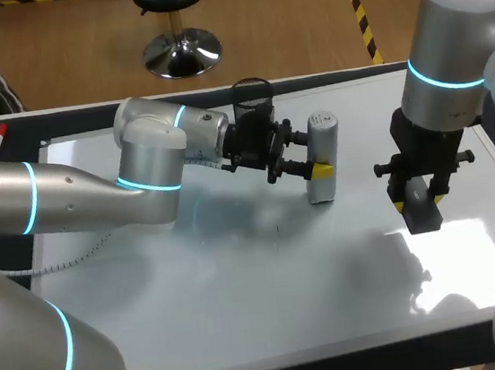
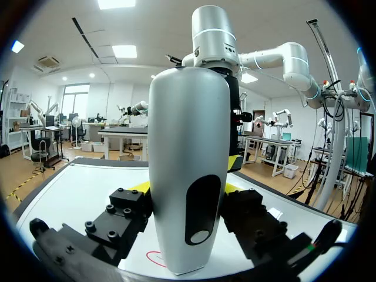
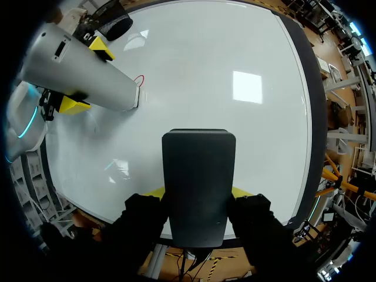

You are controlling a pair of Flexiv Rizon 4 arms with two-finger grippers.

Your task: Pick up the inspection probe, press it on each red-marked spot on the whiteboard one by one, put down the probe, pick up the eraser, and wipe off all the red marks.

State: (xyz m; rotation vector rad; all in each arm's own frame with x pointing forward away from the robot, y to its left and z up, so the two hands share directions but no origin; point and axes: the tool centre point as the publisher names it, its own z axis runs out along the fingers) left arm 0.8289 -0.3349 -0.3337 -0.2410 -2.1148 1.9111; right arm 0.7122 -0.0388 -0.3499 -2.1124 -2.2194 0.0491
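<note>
Probe clamped in my left end effector stands at a red mark; my right end effector grips the eraser. Wiping looks undone.

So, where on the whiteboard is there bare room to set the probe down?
The widest bare patch of the whiteboard is its near half, bordered by the left arm, the near edge and the eraser. A strip lies between probe and eraser. It is crowded at the back middle, where the black cup, the left claw and the probe stand together.
</note>
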